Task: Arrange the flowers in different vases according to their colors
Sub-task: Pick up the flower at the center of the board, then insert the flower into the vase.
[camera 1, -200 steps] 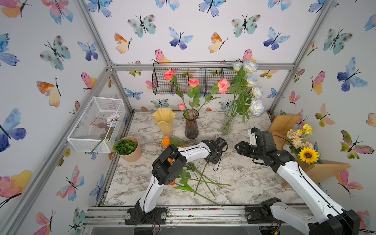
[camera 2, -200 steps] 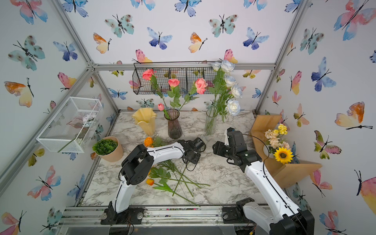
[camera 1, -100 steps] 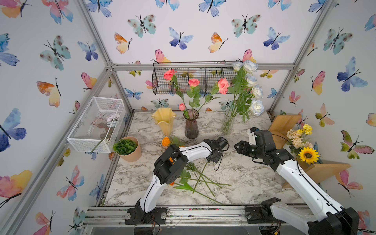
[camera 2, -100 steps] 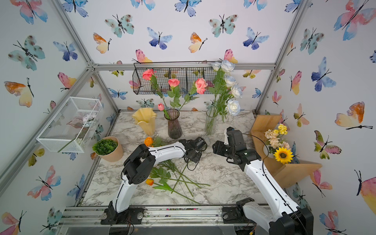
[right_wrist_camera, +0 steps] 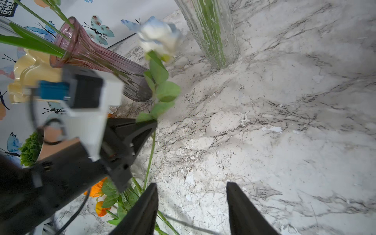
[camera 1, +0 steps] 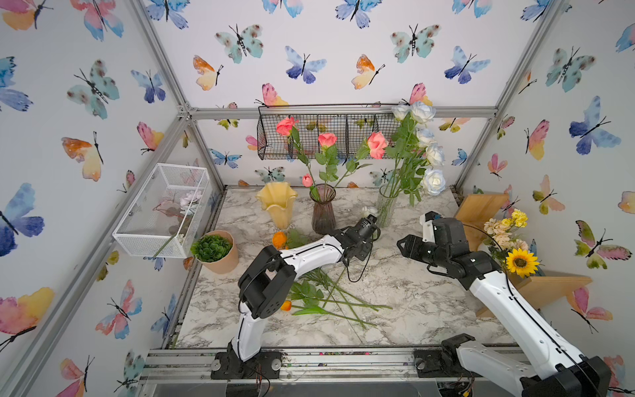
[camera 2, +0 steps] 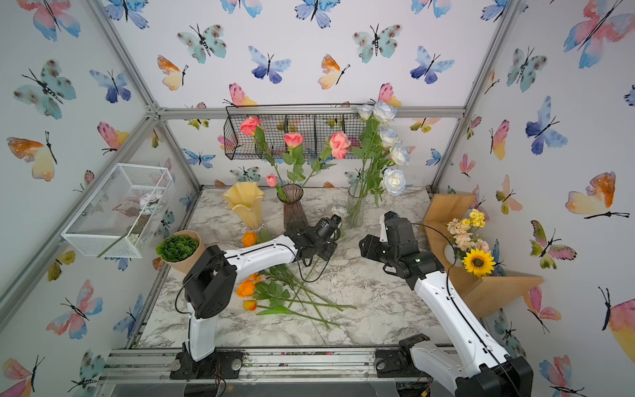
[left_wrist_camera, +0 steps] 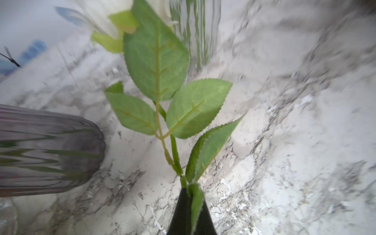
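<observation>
left gripper (right_wrist_camera: 152, 122) pinched shut on the thin green stem of a white-blue artificial rose (right_wrist_camera: 158, 38), just under the lowest leaves. seems taken high, close to the head, so as to let the long bare stem hang free for threading into a vase mouth. carried low over the marble tabletop (right_wrist_camera: 284, 122), between the purple ribbed glass vase (camera 1: 323, 214) and the clear textured glass cylinder vase (camera 1: 386, 208), bloom close beside the latter. likely bound there, given the white-blue roses (camera 1: 433, 180) already standing in it; pink roses (camera 1: 377, 144) gathered in the purple one by the same rule. nothing showing in the creamy yellow ruffled-rim vase (camera 1: 276, 206), probably meant for the orange flowers (camera 2: 245, 287) lying in a loose heap on the marble beneath the left arm. right gripper (right_wrist_camera: 191, 185) hovering near, about half open and empty, facing the held stem, perhaps poised to steady or take it. tail of the stem reaching back toward the heap: some risk of snagging other stems on the lift.
</observation>
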